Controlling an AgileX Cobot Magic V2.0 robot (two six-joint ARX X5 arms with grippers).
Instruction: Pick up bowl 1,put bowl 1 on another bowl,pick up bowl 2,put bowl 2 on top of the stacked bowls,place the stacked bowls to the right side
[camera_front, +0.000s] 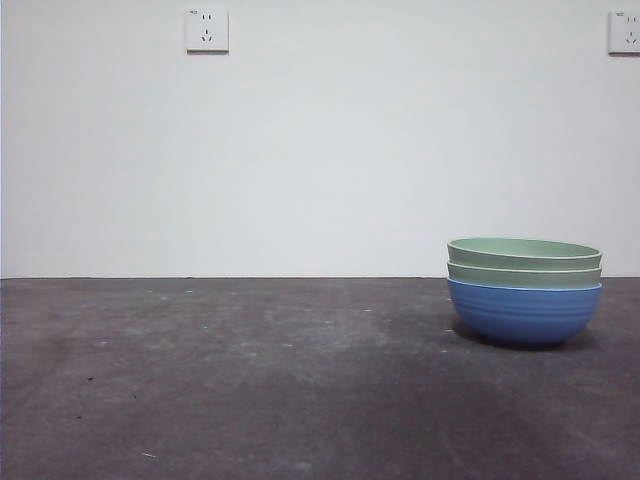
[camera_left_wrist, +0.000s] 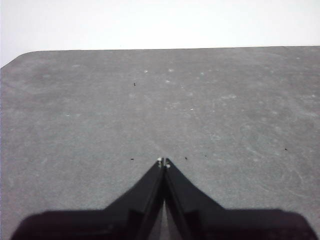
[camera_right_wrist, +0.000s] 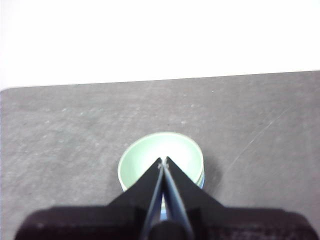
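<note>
The stacked bowls are sitting complete, green on green on blue, well right of the wall socket, the right gripper drawn back from them, jaws closed and empty; any retreat should be rising straight clear.
</note>
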